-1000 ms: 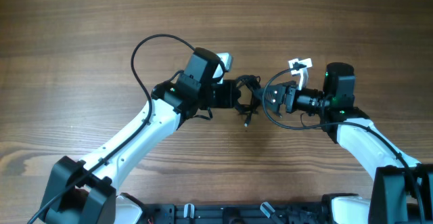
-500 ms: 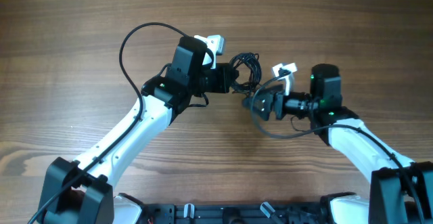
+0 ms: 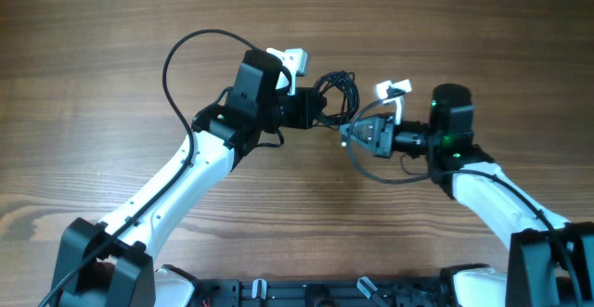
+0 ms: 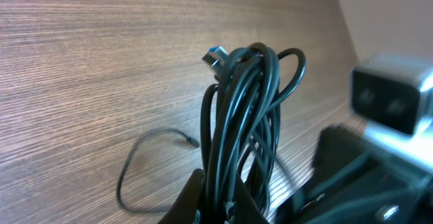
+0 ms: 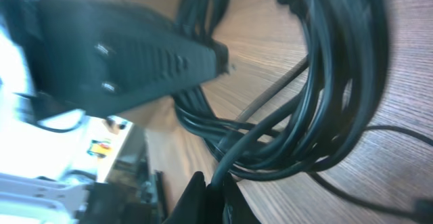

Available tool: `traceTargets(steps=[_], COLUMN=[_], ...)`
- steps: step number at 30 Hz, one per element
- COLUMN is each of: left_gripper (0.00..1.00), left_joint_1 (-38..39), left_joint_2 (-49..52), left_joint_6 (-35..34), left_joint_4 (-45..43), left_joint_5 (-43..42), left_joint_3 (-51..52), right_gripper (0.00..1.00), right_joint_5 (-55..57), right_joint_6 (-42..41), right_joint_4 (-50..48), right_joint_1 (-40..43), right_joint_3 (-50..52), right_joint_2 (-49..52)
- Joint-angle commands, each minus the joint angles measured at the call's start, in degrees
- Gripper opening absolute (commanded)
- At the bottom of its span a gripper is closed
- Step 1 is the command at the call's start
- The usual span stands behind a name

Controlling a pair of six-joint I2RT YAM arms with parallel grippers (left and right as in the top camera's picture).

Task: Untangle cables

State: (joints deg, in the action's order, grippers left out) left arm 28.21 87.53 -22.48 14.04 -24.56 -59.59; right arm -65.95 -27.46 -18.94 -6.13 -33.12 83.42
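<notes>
Cables [image 3: 336, 92] are one small coiled bundle held between the two grippers over the table [image 3: 111, 29], mid-frame. Left gripper [image 3: 321, 112] is clamped on the coil's base, and the loops stand up from its fingers in the left wrist view. Right gripper [image 3: 347, 133] is pinched narrow at the coil's lower edge, looks like on a single strand, but that view is blurred. Cord is thin, light, floppy and a bit springy. The smooth jacket can slip, and the small plug ends will likely snag in loops. Best hold is one outer strand or a plug end, not the whole bunch. One loose strand [image 4: 120, 187] hangs above the wood. The grippers crowd each other nose to nose. Left arm's thick wire [image 3: 181, 61] arcs well apart from the coil.
</notes>
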Motion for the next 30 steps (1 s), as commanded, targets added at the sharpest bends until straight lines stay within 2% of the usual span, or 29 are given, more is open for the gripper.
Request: traceTargets(steps=[1, 6, 9, 14, 19, 23, 25, 27, 29, 30], left_gripper=[0.04, 0.04, 0.04, 0.04, 0.04, 0.04, 0.04, 0.04, 0.04, 0.04], left_joint_1=[0.2, 1.0, 2.9, 6.1, 6.9, 6.9, 6.9, 6.9, 6.6, 5.9], left_joint_2=[-1.1, -1.1, -1.1, -1.1, -1.1, -1.1, -1.1, -1.1, -1.1, -1.1], left_joint_6=[7.0, 7.1, 7.1, 6.5, 1.4, 1.0, 1.1, 1.1, 1.0, 1.0], left_joint_4=[1.0, 1.0, 0.6, -1.6, -4.2, -4.2, -4.2, -4.0, -3.4, -2.9], left_joint_5=[-1.4, -1.6, -1.6, -1.6, -1.6, -8.7, -14.5, -16.6, -16.6, -16.6], left_joint_3=[-0.7, -0.7, -0.7, -0.7, -0.7, -0.7, -0.7, -0.7, -0.7, -0.7], right_gripper=[0.05, 0.04, 0.04, 0.04, 0.04, 0.06, 0.15, 0.24, 0.36, 0.47], right_joint_5=[-7.5, -7.8, -6.1, 0.5, 7.5, 14.9, 16.0, 15.5, 12.5, 10.2], right_joint_6=[-6.1, -12.7, -13.7, -14.0, -14.7, -14.7, -14.6, -14.5, -12.7, -11.3], right_joint_4=[-2.4, -7.5, -9.3, -6.8, -4.1, -2.4, -3.0, -3.4, -3.9, -4.3], right_joint_1=[4.5, 5.0, 4.3, 2.7, 0.5, 0.3, 0.3, 0.3, 0.9, 1.4], right_joint_3=[-0.1, -0.1, -0.1, -0.1, -0.1, -0.1, -0.1, -0.1, -0.1, -0.1], right_joint_2=[0.4, 0.4, 0.4, 0.4, 0.4, 0.4, 0.4, 0.4, 0.4, 0.4])
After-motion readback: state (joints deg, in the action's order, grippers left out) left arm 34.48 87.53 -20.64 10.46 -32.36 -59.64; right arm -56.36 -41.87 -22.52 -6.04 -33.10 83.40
